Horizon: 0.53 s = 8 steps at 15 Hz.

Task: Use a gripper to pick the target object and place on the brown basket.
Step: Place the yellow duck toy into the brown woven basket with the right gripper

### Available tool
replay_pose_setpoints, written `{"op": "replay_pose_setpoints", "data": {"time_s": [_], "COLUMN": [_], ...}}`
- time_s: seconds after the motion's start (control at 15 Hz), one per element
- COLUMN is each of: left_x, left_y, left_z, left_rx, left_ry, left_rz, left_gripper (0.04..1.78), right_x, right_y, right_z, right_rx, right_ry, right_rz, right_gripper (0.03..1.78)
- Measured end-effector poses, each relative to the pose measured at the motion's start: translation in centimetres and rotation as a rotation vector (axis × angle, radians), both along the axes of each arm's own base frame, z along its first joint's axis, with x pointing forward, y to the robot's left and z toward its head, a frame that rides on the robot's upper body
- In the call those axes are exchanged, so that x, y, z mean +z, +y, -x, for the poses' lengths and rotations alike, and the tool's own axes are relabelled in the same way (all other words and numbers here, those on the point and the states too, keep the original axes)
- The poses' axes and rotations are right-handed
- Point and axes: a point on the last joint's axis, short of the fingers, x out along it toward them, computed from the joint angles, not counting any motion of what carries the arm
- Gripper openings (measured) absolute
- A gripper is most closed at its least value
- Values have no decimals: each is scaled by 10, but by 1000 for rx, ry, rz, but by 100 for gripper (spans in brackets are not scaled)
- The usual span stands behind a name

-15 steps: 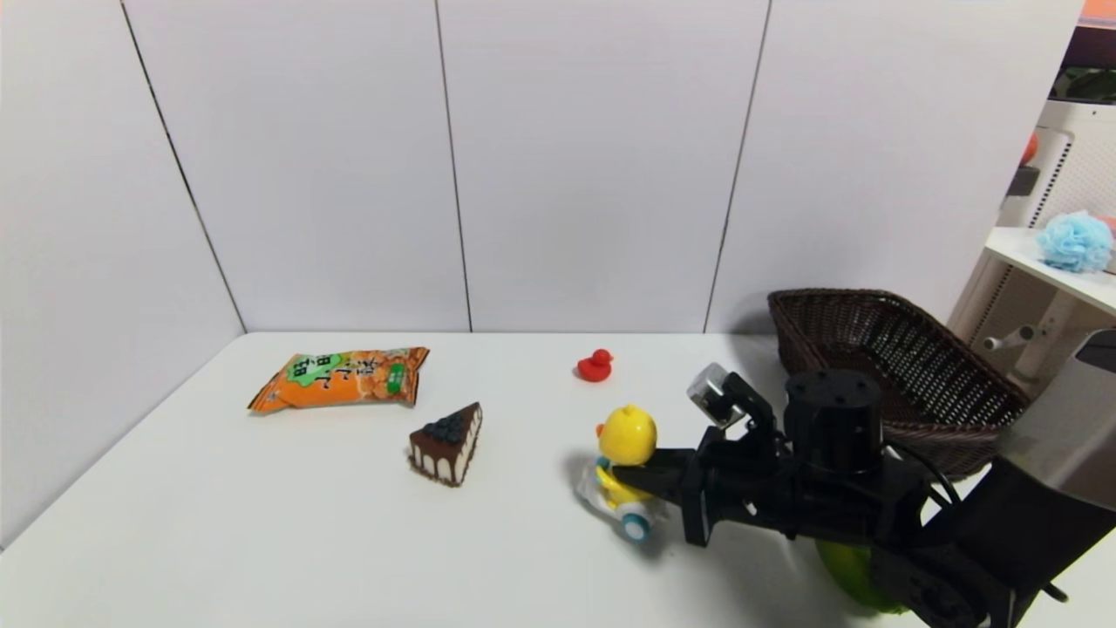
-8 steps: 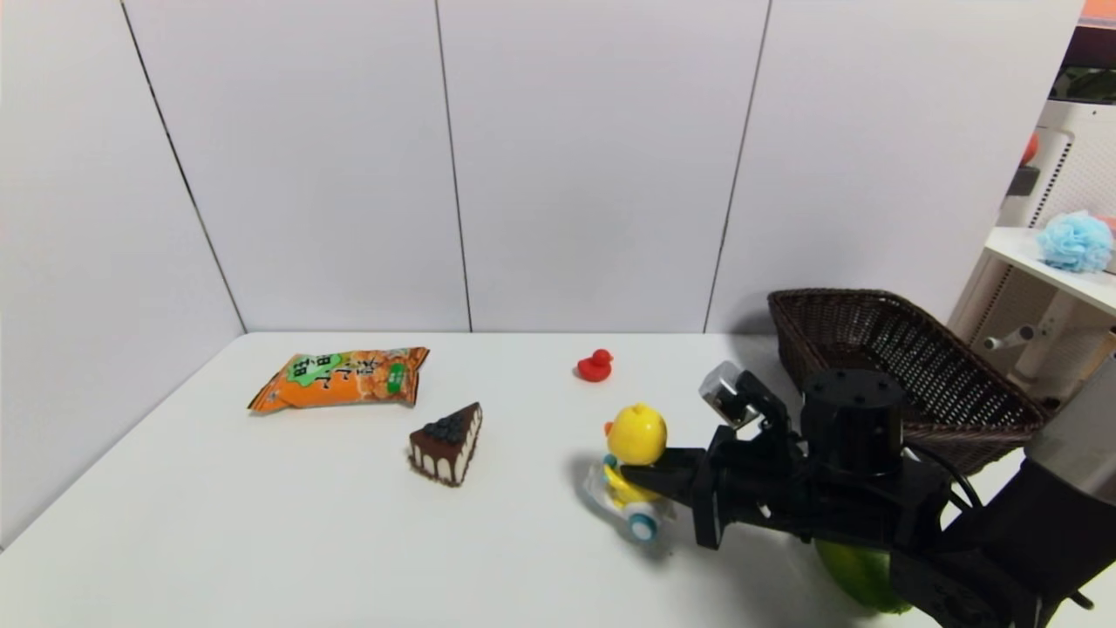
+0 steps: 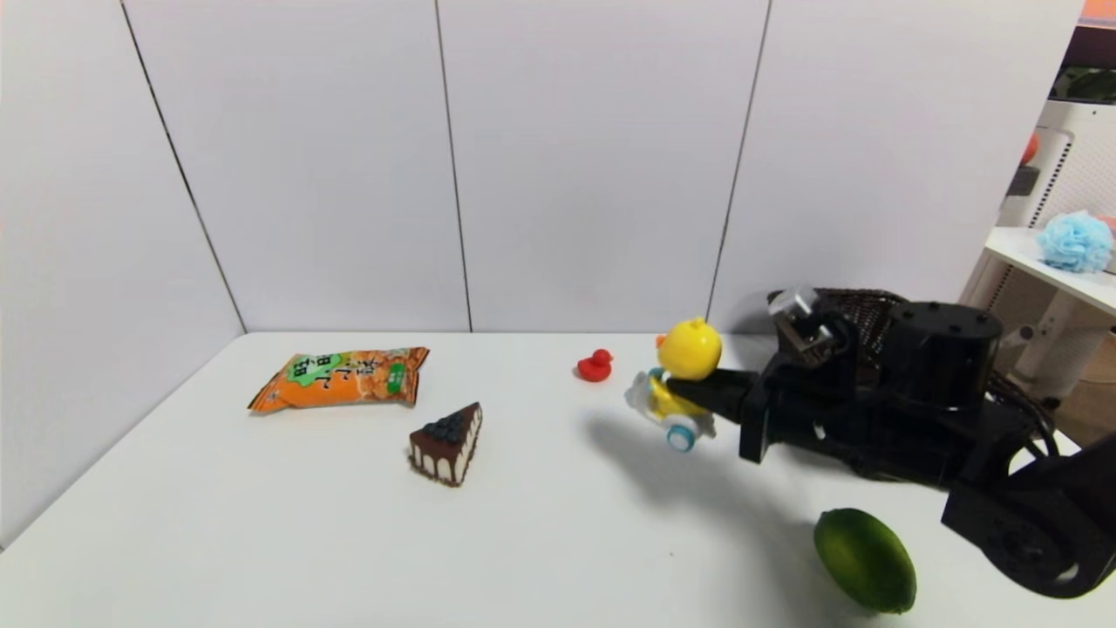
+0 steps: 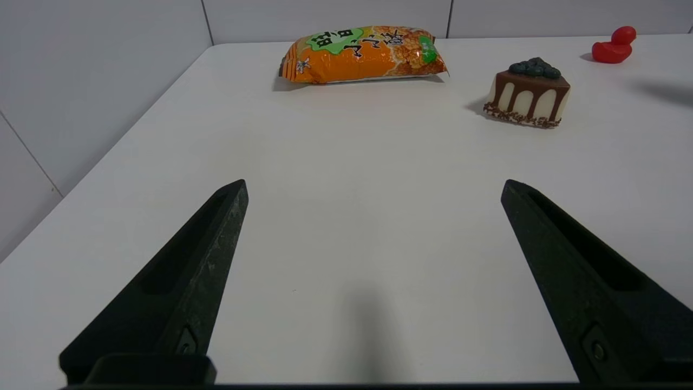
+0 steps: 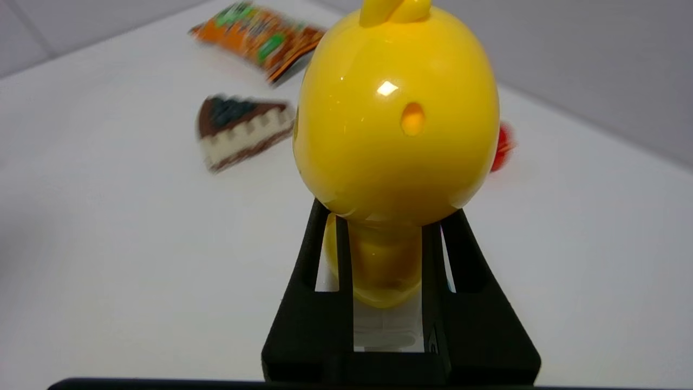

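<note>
My right gripper [image 3: 689, 397] is shut on the yellow duck toy [image 3: 689, 349] and holds it clear of the table, left of the brown basket [image 3: 1020, 397], which the arm mostly hides. In the right wrist view the duck's yellow head [image 5: 398, 108] is at the upper middle of the frame and my gripper [image 5: 379, 227] clamps its body just under the head. My left gripper [image 4: 373, 187] is open and empty, low over bare table near the front left; it is out of the head view.
On the white table [image 3: 261, 523] lie an orange snack bag [image 3: 344, 377], a chocolate cake slice [image 3: 447, 445], a small red rubber duck [image 3: 595, 365] and a green lime [image 3: 865, 560] at the front right. White wall panels stand behind. A shelf stands at the right.
My right gripper has lifted the yellow duck off the table and carried it up and to the right, towards the basket. The lime, hidden under the arm before, now shows fully.
</note>
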Motion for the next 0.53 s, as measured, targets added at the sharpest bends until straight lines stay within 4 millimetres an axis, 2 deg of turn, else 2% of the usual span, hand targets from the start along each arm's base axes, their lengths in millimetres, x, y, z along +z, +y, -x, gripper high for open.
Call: {"op": "replay_pose_setpoints", "data": {"time_s": [0.07, 0.2, 0.4, 0.53], "left_x": [0, 0, 0, 0], "left_y": [0, 0, 0, 0], "left_z": [0, 0, 0, 0], "left_rx": [0, 0, 0, 0], "left_ry": [0, 0, 0, 0], "left_rz": [0, 0, 0, 0], "left_gripper": [169, 169, 169, 169], "right_x": [13, 39, 71, 71], "right_y": [-15, -60, -131, -168], "right_z": [-11, -32, -53, -62], "right_rx": [-59, -212, -426, -524], "right_ry": [-23, -44, -62, -18], "right_rz": [-6, -9, -5, 12], "right_gripper": [35, 35, 35, 35]}}
